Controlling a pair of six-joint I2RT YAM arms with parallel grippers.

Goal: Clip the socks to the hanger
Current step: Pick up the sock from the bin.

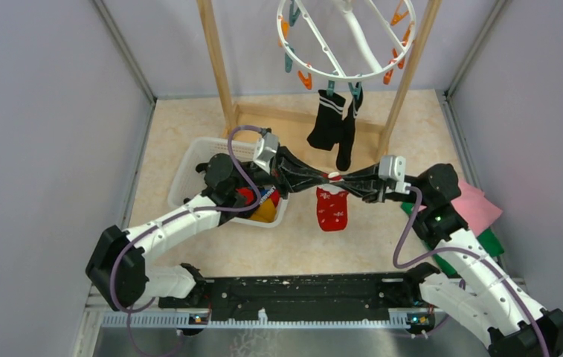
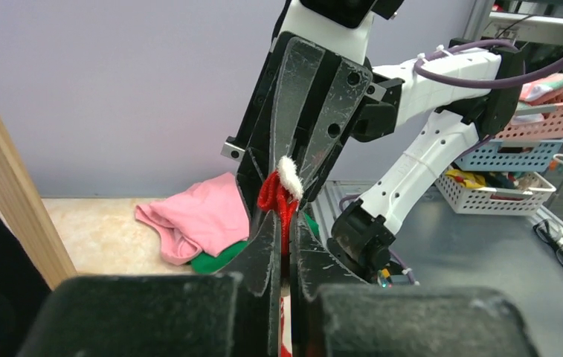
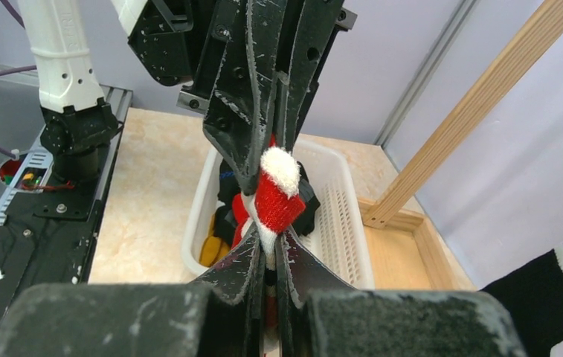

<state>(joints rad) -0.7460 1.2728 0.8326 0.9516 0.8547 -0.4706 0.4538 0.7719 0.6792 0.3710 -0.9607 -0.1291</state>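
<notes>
A red sock with white dots point(image 1: 332, 209) hangs above the table between my two grippers. My left gripper point(image 1: 323, 178) and my right gripper point(image 1: 343, 180) meet tip to tip, and both are shut on its top edge. The left wrist view shows the red cuff point(image 2: 278, 197) pinched between my fingers; the right wrist view shows the red and white cuff point(image 3: 277, 195) likewise. The white round hanger point(image 1: 346, 37) with orange and teal pegs hangs at the top. A black sock with white stripes point(image 1: 333, 126) is clipped to it and dangles just behind the grippers.
A white mesh basket point(image 1: 189, 167) at the left holds more socks, red, black and yellow-orange point(image 1: 263, 212). The wooden rack frame point(image 1: 222, 71) stands behind. Pink point(image 1: 479, 204) and green cloths point(image 1: 490, 242) lie at the right, beside the right arm.
</notes>
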